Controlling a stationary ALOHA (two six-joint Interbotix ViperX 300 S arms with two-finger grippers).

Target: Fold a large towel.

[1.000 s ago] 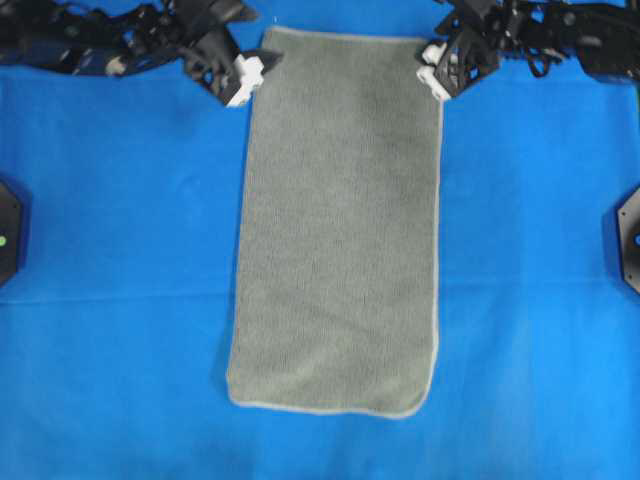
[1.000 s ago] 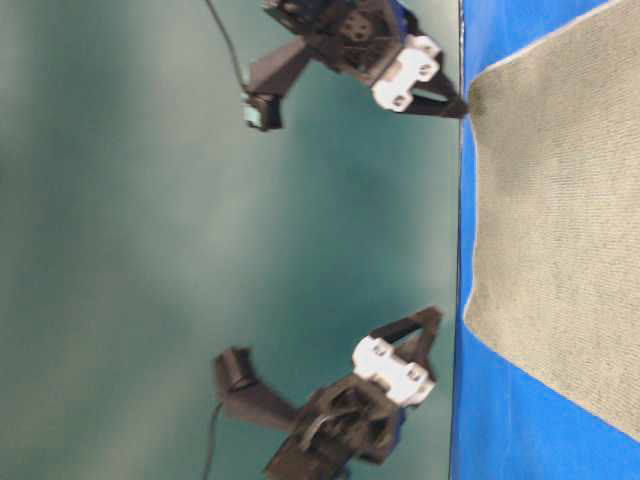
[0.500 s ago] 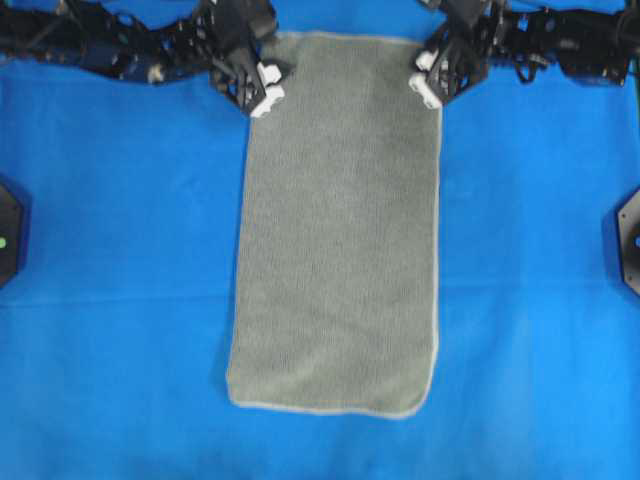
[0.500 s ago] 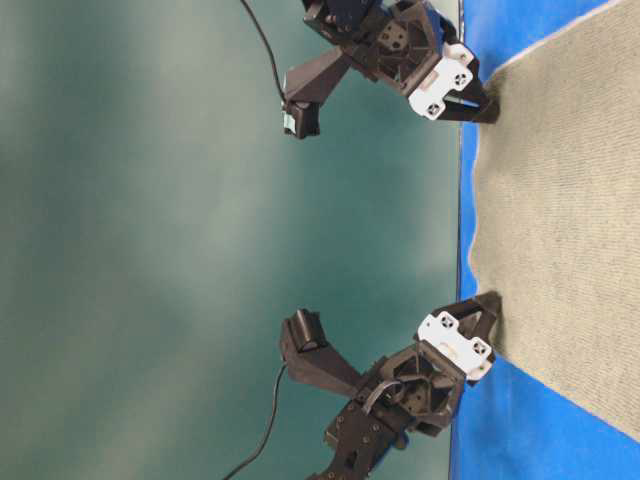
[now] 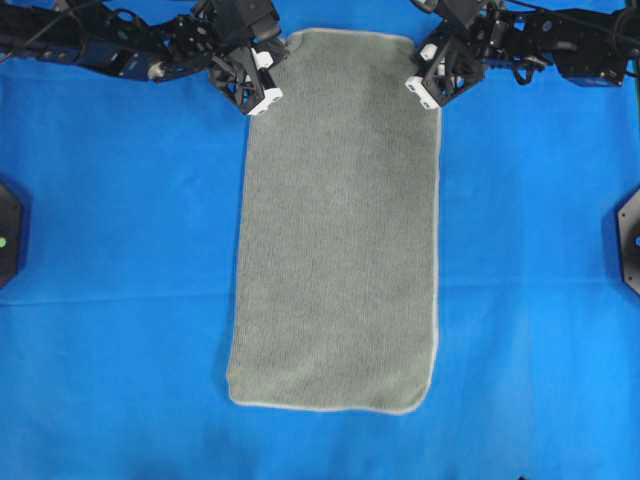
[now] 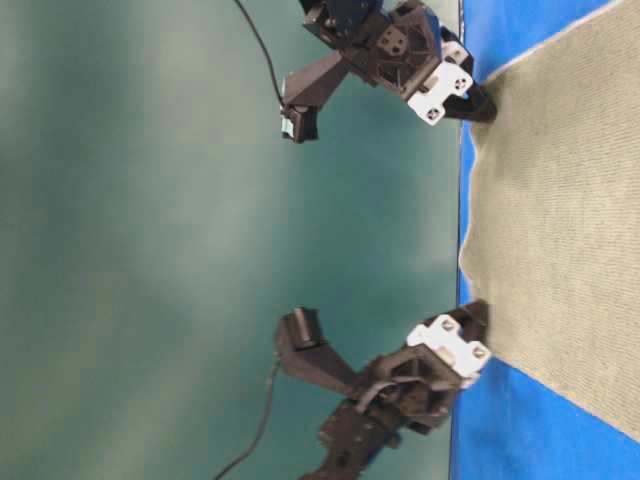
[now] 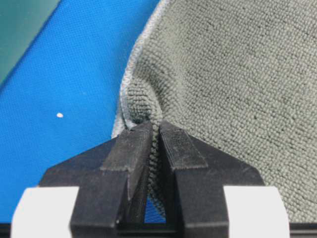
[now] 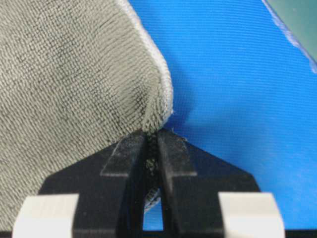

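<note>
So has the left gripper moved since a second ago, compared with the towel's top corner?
Yes. In the overhead view the left gripper has slid right, from beside the large towel onto its top-left corner, and now pinches it.

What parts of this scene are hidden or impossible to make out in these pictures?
- Overhead view: the large towel has its two top corners covered by the left gripper and right gripper.
- Table-level view: the towel's far end is cut off by the frame edge.
- Wrist views: the pinched hem vanishes between the shut black fingers.
</note>
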